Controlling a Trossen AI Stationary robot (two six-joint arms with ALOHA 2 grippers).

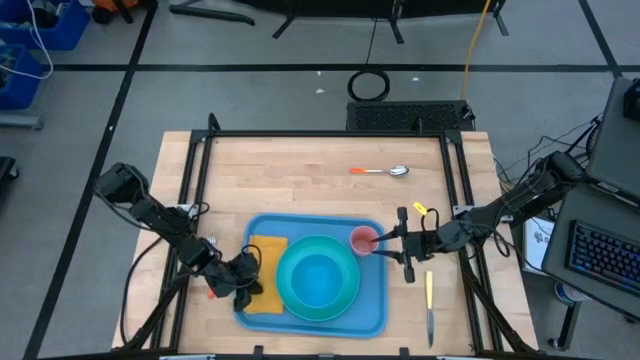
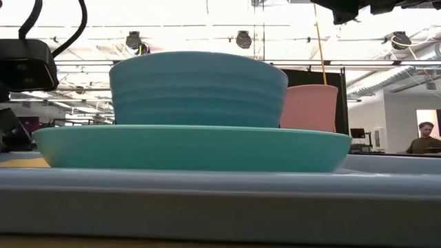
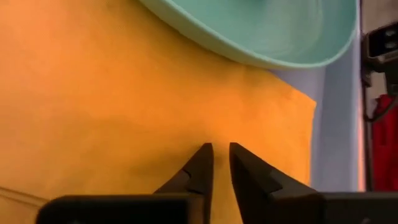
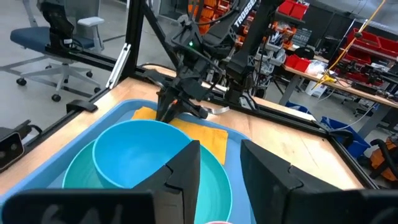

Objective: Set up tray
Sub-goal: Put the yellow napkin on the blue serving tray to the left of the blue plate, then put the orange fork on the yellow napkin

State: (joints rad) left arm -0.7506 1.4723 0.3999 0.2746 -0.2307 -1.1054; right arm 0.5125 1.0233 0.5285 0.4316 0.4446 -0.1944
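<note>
Tray (image 1: 375,318) crowded: plate (image 1: 345,298), bowl (image 1: 316,277), cup (image 1: 362,239); far tabletop (image 1: 300,170) open.

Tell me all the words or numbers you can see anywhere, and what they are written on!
"TROSSEN": white letters on the left arm, seen in the right wrist view; the letters are partly cut off, so the reading is not certain.
Paper sheet beside the table: print too small to read.
No words or numbers show on the tray, plate, bowl, cup or napkin.

one tray (image 1: 375,318), one plate (image 1: 352,295), one bowl (image 1: 316,277), one pink cup (image 1: 362,239), one orange napkin (image 1: 267,250), one spoon (image 1: 382,171), one knife (image 1: 430,308)
</note>
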